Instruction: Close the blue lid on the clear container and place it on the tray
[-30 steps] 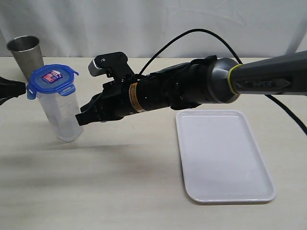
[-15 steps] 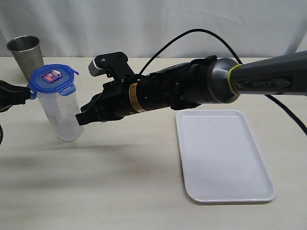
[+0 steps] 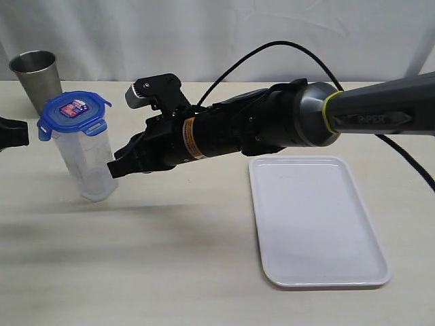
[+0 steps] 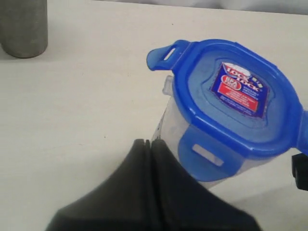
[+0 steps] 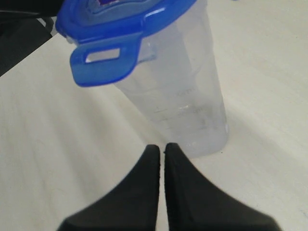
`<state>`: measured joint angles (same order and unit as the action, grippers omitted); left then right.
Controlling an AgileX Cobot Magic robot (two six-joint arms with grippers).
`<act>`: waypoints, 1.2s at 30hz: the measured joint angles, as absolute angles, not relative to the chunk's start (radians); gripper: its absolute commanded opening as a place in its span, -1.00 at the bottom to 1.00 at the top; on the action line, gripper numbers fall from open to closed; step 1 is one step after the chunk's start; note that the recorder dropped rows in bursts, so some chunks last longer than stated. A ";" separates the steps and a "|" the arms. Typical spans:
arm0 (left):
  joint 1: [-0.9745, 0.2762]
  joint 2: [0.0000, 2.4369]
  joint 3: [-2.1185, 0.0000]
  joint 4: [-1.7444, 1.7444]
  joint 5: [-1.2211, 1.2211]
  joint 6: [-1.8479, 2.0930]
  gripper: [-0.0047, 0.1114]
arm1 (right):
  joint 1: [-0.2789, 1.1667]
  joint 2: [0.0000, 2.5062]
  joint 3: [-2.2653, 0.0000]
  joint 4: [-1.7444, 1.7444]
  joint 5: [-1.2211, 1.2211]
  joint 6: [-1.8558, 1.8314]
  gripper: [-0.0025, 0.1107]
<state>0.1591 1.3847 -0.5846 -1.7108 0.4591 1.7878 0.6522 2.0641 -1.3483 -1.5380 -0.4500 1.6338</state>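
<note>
The clear container stands on the table at the left, and the blue lid rests on top with its flaps sticking out. My left gripper is shut and empty at the left edge, a short gap away from the lid; its tips point at the container wall. My right gripper is shut and empty just to the right of the container, with its tips close to the container's base. The white tray lies empty at the right.
A steel cup stands behind the container at the back left, also in the left wrist view. The right arm stretches over the table's middle, above the tray's far edge. A black cable arcs behind it.
The left gripper pushed in against the lid's left flap half a second ago, then drew back to the left. The right arm and container stayed put.
</note>
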 measured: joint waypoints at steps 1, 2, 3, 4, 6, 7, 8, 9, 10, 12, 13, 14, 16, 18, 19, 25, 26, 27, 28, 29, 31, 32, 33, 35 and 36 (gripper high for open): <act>0.159 1.385 -0.585 -1.716 0.459 1.808 -0.92 | 0.652 2.064 -1.348 -1.538 -0.450 1.634 -0.88; 0.159 1.385 -0.585 -1.722 0.459 1.824 -0.92 | 0.652 2.064 -1.348 -1.538 -0.450 1.634 -0.88; 0.159 1.385 -0.585 -1.727 0.459 1.835 -0.92 | 0.652 2.064 -1.348 -1.538 -0.450 1.634 -0.88; 0.159 1.387 -0.586 -1.727 0.457 1.840 -0.92 | 0.652 2.064 -1.348 -1.538 -0.450 1.634 -0.88; 0.159 1.401 -0.597 -1.730 0.467 1.849 -0.92 | 0.652 2.064 -1.348 -1.538 -0.450 1.634 -0.88; 0.159 1.410 -0.600 -1.733 0.477 1.852 -0.92 | 0.652 2.064 -1.348 -1.538 -0.450 1.634 -0.88; 0.159 1.424 -0.604 -1.733 0.487 1.858 -0.92 | 0.652 2.064 -1.348 -1.538 -0.450 1.634 -0.88; 0.159 1.436 -0.607 -1.733 0.499 1.863 -0.92 | 0.652 2.064 -1.348 -1.538 -0.450 1.634 -0.88; 0.159 1.448 -0.606 -1.733 0.506 1.867 -0.92 | 0.652 2.064 -1.348 -1.538 -0.450 1.634 -0.88; 0.159 1.458 -0.606 -1.733 0.511 1.871 -0.92 | 0.652 2.064 -1.348 -1.538 -0.450 1.634 -0.88; 0.159 1.460 -0.606 -1.733 0.513 1.874 -0.92 | 0.652 2.064 -1.348 -1.538 -0.450 1.634 -0.88; 0.159 1.462 -0.608 -1.733 0.518 1.879 -0.92 | 0.652 2.064 -1.348 -1.538 -0.450 1.634 -0.88; 0.159 1.462 -0.613 -1.733 0.530 1.885 -0.92 | 0.652 2.064 -1.348 -1.538 -0.450 1.634 -0.88; 0.157 1.463 -0.622 -1.733 0.535 1.886 -0.92 | 0.652 2.064 -1.348 -1.540 -0.450 1.634 -0.88; 0.157 1.463 -0.623 -1.733 0.535 1.888 -0.92 | 0.652 2.064 -1.348 -1.543 -0.450 1.636 -0.88; 0.154 1.473 -0.635 -1.733 0.528 1.896 -0.92 | 0.652 2.064 -1.348 -1.557 -0.450 1.649 -0.88; 0.153 1.473 -0.635 -1.733 0.528 1.898 -0.92 | 0.652 2.064 -1.348 -1.557 -0.450 1.648 -0.88; 0.153 1.473 -0.635 -1.733 0.533 1.898 -0.92 | 0.652 2.064 -1.348 -1.557 -0.450 1.649 -0.88; 0.153 1.474 -0.635 -1.733 0.535 1.898 -0.92 | 0.652 2.064 -1.348 -1.557 -0.450 1.651 -0.88; 0.153 1.474 -0.635 -1.733 0.540 1.898 -0.92 | 0.652 2.064 -1.348 -1.557 -0.447 1.652 -0.88; 0.153 1.474 -0.632 -1.733 0.546 1.898 -0.92 | 0.652 2.064 -1.348 -1.557 -0.446 1.653 -0.88; 0.153 1.474 -0.630 -1.733 0.549 1.896 -0.92 | 0.652 2.064 -1.348 -1.557 -0.446 1.653 -0.88; 0.153 1.474 -0.625 -1.733 0.548 1.896 -0.92 | 0.652 2.064 -1.348 -1.557 -0.445 1.654 -0.88; 0.153 1.474 -0.616 -1.733 0.548 1.894 -0.92 | 0.652 2.064 -1.348 -1.557 -0.445 1.656 -0.88; 0.153 1.476 -0.612 -1.733 0.548 1.894 -0.92 | 0.652 2.064 -1.348 -1.557 -0.444 1.656 -0.88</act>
